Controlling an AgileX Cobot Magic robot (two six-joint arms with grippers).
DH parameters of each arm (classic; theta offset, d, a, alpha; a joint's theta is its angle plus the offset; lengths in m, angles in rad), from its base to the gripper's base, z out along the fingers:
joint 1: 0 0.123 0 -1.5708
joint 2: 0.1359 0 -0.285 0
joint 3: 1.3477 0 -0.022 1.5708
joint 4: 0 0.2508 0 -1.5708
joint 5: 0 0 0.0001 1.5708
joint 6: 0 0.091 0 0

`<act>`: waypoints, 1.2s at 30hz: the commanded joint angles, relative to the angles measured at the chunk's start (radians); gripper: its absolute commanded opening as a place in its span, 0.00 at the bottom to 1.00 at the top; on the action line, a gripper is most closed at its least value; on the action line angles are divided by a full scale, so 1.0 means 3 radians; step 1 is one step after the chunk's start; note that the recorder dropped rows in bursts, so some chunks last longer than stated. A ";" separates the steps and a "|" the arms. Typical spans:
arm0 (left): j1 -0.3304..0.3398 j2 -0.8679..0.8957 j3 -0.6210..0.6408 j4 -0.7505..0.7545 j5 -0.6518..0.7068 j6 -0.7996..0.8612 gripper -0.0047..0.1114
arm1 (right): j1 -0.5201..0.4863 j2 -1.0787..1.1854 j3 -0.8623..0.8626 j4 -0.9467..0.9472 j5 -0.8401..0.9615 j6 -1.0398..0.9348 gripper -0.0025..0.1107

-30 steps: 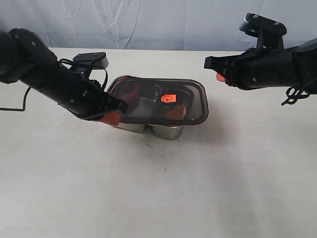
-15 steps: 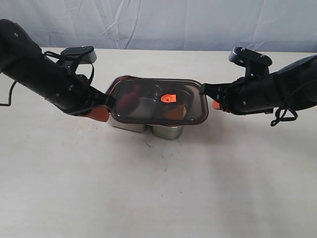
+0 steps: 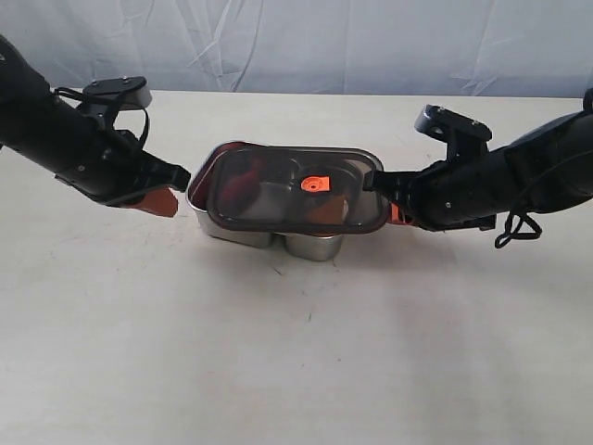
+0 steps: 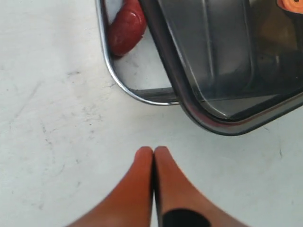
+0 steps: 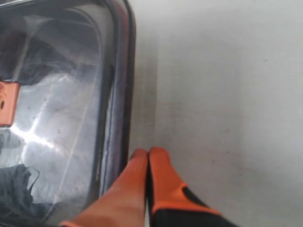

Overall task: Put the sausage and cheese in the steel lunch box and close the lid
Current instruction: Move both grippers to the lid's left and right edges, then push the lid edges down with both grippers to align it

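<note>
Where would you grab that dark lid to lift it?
Probably the lid's overhanging rim on the right, approached from that side. The lid sits askew, sticking out past the steel box there, so fingers could pinch it above and below.

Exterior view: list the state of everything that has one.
steel lunch box: one end uncovered.
lid: resting askew on box, not seated.
sausage: inside box.
cheese: inside, under lid.
left gripper: shut, empty, clear of box.
right gripper: shut, empty, at lid's rim.
</note>
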 commanded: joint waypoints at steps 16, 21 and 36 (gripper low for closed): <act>0.0061 -0.0031 -0.0014 -0.0019 0.0018 -0.0015 0.04 | 0.0137 -0.0005 -0.0011 -0.0020 0.0247 0.0108 0.01; 0.0061 -0.0031 -0.0014 -0.0019 0.0018 -0.0015 0.04 | 0.0269 -0.0005 -0.0012 -0.0006 0.0125 0.0133 0.01; 0.0054 0.0021 -0.0014 -0.0117 0.0205 0.0008 0.04 | 0.0325 -0.0005 -0.0012 -0.0023 0.0001 0.0200 0.01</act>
